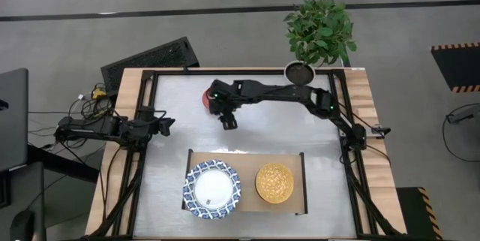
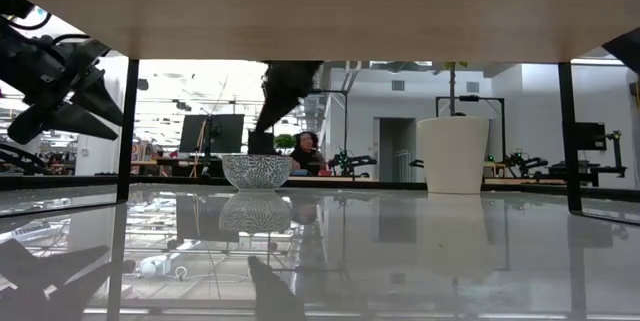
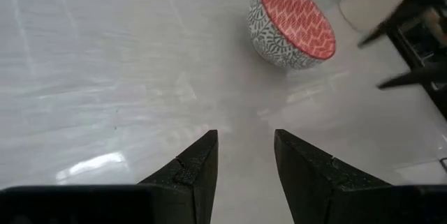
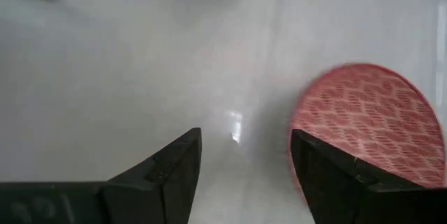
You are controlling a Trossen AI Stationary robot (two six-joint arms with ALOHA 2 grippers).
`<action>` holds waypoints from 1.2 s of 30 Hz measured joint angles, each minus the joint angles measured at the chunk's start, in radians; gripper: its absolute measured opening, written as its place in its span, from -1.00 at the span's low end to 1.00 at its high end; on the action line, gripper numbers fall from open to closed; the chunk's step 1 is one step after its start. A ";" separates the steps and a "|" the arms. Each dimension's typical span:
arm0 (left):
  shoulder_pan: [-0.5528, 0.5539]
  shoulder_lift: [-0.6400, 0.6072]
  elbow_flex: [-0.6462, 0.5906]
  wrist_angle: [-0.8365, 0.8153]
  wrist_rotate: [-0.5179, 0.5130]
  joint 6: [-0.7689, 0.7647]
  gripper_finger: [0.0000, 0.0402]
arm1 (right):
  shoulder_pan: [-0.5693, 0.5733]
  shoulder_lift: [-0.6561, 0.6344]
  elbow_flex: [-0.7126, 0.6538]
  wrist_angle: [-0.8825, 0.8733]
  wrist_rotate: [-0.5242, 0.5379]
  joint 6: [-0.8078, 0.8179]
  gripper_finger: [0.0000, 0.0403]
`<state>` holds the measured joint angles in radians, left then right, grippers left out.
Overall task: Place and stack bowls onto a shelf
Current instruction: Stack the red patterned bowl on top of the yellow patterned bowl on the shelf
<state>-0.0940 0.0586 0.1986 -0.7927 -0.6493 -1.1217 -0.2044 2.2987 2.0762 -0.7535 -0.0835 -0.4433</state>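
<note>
A small bowl with a pink-red patterned inside and grey-patterned outside [image 1: 205, 100] stands on its base on the far part of the table, also in the low view [image 2: 257, 171] and left wrist view [image 3: 292, 23]. My right gripper [image 1: 227, 123] hangs open just beside and above it, toward the near side; in its wrist view [image 4: 244, 140] the bowl [image 4: 370, 123] lies beside one finger, untouched. My left gripper [image 1: 166, 123] [image 3: 244, 140] waits open at the table's left. The shelf [image 1: 294, 205] carries a large blue-and-white bowl [image 1: 212, 188] and a yellow bowl [image 1: 275, 182].
A white plant pot with a green plant [image 1: 300, 72] [image 2: 453, 156] stands at the far edge, right of the pink-red bowl. The shelf board has bare wood right of the yellow bowl. Black frame rails [image 1: 142, 158] run along the table's sides. A person sits in the room beyond.
</note>
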 joint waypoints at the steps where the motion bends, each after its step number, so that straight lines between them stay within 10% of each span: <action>1: 0.000 0.000 0.000 -0.005 0.004 0.000 -0.36 | -0.007 0.010 0.000 0.004 0.016 -0.004 0.25; 28: 0.000 0.000 0.000 -0.012 0.016 0.004 -0.36 | -0.044 0.116 -0.031 0.085 0.090 -0.022 0.25; 36: 0.000 0.000 0.000 -0.012 0.021 0.001 -0.36 | -0.025 0.114 -0.021 0.024 0.169 0.001 -0.33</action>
<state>-0.0940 0.0589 0.1982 -0.8043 -0.6285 -1.1210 -0.2295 2.4132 2.0548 -0.7291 0.0859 -0.4422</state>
